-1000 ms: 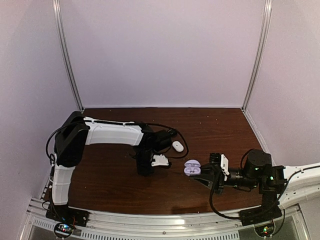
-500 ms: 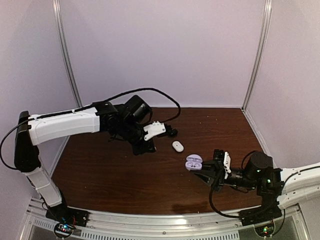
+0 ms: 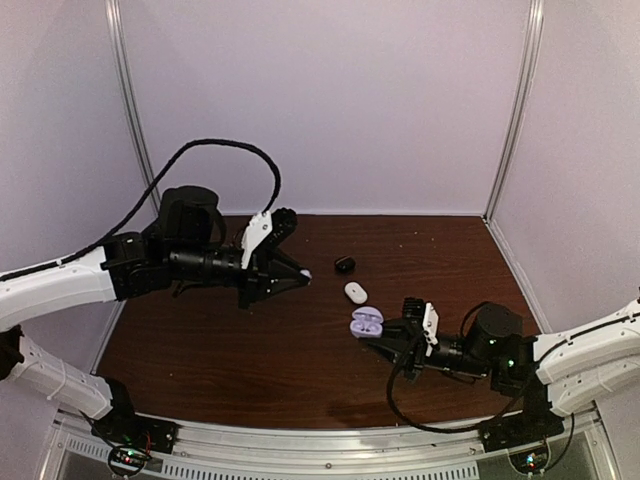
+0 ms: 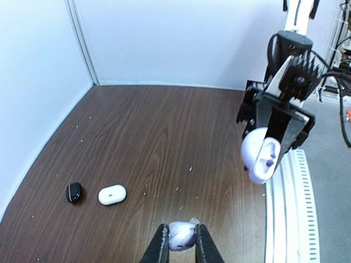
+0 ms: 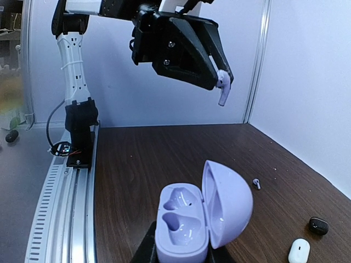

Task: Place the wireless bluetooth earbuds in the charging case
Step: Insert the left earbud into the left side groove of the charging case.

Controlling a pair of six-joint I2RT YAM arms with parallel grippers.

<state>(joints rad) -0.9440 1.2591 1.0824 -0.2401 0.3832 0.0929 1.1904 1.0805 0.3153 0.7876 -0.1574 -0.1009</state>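
Observation:
My left gripper (image 3: 300, 278) is shut on a pale lavender earbud (image 4: 181, 235) and holds it in the air above the table. The earbud also shows in the right wrist view (image 5: 224, 87), stem down. My right gripper (image 3: 383, 333) is shut on the base of an open lavender charging case (image 5: 203, 219). The lid stands up and both wells are empty. The case also shows in the top view (image 3: 366, 321) and in the left wrist view (image 4: 262, 155). It is to the right of the held earbud and lower. A second tiny pale earbud (image 5: 256, 183) with a stem lies on the table beyond the case.
A closed white case (image 3: 355, 292) and a small black pebble-shaped item (image 3: 344, 264) lie on the dark wooden table (image 3: 230, 340) between the two grippers, toward the back. White walls enclose the table on three sides. A metal rail (image 3: 330, 450) runs along the near edge.
My left arm has swung up from the table and now points right with the lavender earbud in its fingers. My right gripper has moved left with the open case.

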